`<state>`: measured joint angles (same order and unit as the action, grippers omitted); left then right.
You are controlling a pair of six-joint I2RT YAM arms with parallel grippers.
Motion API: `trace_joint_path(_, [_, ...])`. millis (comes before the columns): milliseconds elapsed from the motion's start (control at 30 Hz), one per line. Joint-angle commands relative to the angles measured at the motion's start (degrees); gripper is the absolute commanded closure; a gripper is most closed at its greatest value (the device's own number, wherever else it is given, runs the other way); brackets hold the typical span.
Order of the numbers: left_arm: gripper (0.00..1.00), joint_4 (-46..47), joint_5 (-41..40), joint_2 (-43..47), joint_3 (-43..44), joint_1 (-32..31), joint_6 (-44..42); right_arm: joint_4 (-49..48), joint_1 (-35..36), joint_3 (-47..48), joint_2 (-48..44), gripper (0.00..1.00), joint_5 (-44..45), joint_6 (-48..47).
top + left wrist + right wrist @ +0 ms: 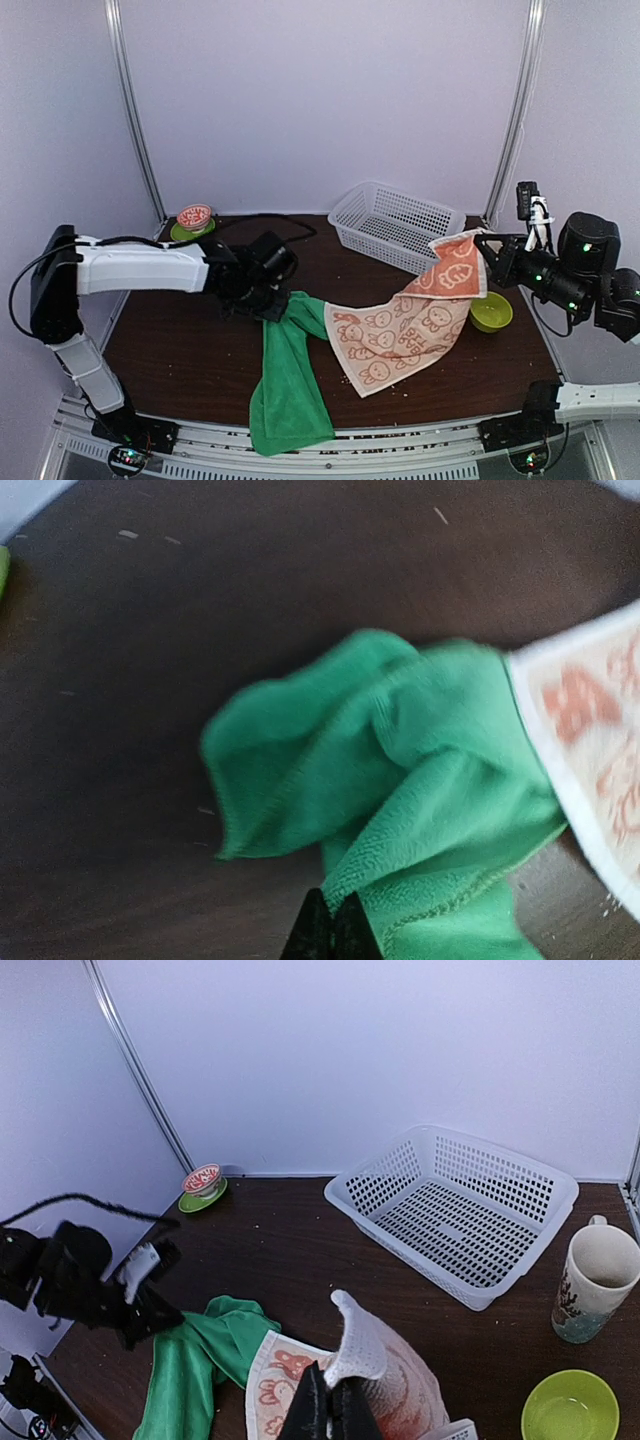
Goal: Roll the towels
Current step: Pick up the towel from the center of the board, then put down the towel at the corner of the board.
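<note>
In front of the white plastic mesh basket, your right gripper is clenched on a raised corner of the peach-orange bunny-print towel. Your left gripper pinches the plain green plush towel, front-left of the basket. Spread each flat before rolling.

Blurred bunny towel and green towel seem cropped at the edges.

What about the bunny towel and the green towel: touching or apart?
Touching. The top view shows the bunny towel overlapping the green towel at its left corner.
</note>
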<state>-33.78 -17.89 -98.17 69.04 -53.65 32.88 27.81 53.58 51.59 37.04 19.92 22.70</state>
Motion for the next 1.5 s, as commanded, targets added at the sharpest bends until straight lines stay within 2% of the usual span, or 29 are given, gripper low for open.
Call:
trace_joint_path(0, [1.00, -5.7, -10.7, 14.1, 8.6, 10.9, -6.5, -2.9, -0.3, 3.5, 1.9, 1.00, -1.3, -1.1])
trace_joint_path(133, [1.00, -7.8, -13.6, 20.7, 11.8, 16.6, -10.2, -5.4, -0.2, 5.9, 4.7, 1.00, -4.5, -1.1])
trace_joint_path(233, [1.00, -8.1, -14.5, 21.8, 4.8, 19.2, -8.6, -10.0, -0.2, 2.4, 6.3, 1.00, -7.0, 0.9])
trace_joint_path(400, [1.00, -6.3, -10.4, 19.0, -6.3, 24.1, -3.3, -16.9, -0.2, -1.8, 12.3, 1.00, -12.1, 5.0])
trace_joint_path(500, [0.41, -1.8, -4.4, 22.4, -9.9, 24.1, -3.3, -17.7, -0.1, -0.9, 16.3, 1.00, -14.7, 5.9])
trace_joint_path(533, [0.25, -0.4, -2.3, 24.1, -10.8, 24.0, -3.3, -17.8, -0.1, -0.3, 17.3, 1.00, -15.2, 5.8])
trace_joint_path(600, [0.07, 1.2, 0.8, 27.5, -11.5, 23.3, -3.6, -17.6, -0.1, 1.1, 19.2, 1.00, -16.2, 5.1])
trace_joint_path(633, [0.03, 1.8, 1.7, 29.0, -11.5, 22.5, -3.9, -17.5, -0.1, 1.9, 20.1, 1.00, -16.7, 4.7])
trace_joint_path(767, [0.02, 5.2, 5.3, 34.4, -12.5, 19.5, -4.8, -17.1, 0.0, 6.7, 25.2, 1.00, -19.5, 3.4])
trace_joint_path(900, [0.04, 12.7, 9.9, 41.3, -17.0, 18.3, -5.6, -17.9, 0.7, 18.0, 29.0, 1.00, -28.6, 3.2])
trace_joint_path(1033, [0.05, 16.2, 7.4, 48.1, -21.1, 18.3, -5.7, -31.1, 1.6, 23.9, 29.4, 1.00, -45.3, 9.8])
trace_joint_path(1100, [0.05, 17.0, 4.4, 51.0, -22.5, 18.3, -5.9, -35.0, 2.0, 25.5, 29.1, 1.00, -49.0, 11.4])
trace_joint_path(1200, [0.05, 17.0, 1.5, 53.3, -23.7, 18.4, -6.9, -29.6, 1.2, 23.4, 26.8, 1.00, -42.3, 7.6])
trace_joint_path(1467, [0.06, 16.6, 0.9, 47.9, -25.5, 18.4, -5.9, -13.2, -6.4, -4.8, 18.7, 1.00, -14.0, 6.3])
